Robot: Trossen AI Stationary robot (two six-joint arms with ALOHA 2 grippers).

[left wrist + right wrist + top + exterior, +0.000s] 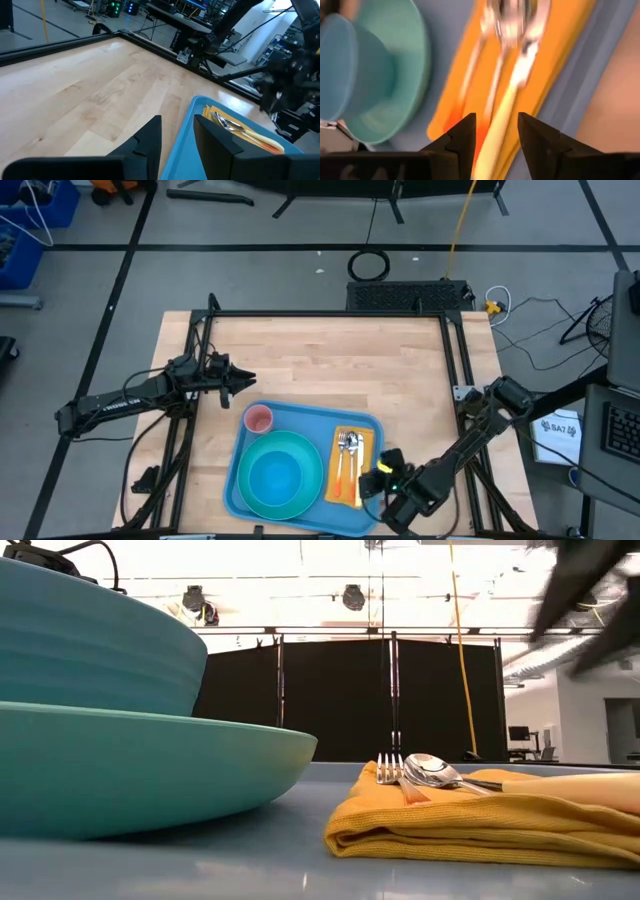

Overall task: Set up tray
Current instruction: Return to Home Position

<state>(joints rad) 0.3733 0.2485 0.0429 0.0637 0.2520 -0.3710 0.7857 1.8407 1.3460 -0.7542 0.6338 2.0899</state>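
Observation:
The light-blue tray (300,420) lies at the table's near edge. On it sit a teal plate (305,495) with a blue bowl (275,475), a pink cup (259,418), and an orange-yellow napkin (364,442) carrying a fork (390,770), a spoon and a knife (430,770). My right gripper (373,480) hovers open above the napkin's near right part; the knife's yellow handle (497,125) shows below the gap between its fingers (465,135). My left gripper (250,380) is open, just beyond the tray's far left corner (200,107), touching nothing.
Bare wooden table (330,360) stretches from the tray to the far edge. A black frame rail (330,313) borders the table's far side and both flanks. The room's floor, cables and equipment lie beyond it.

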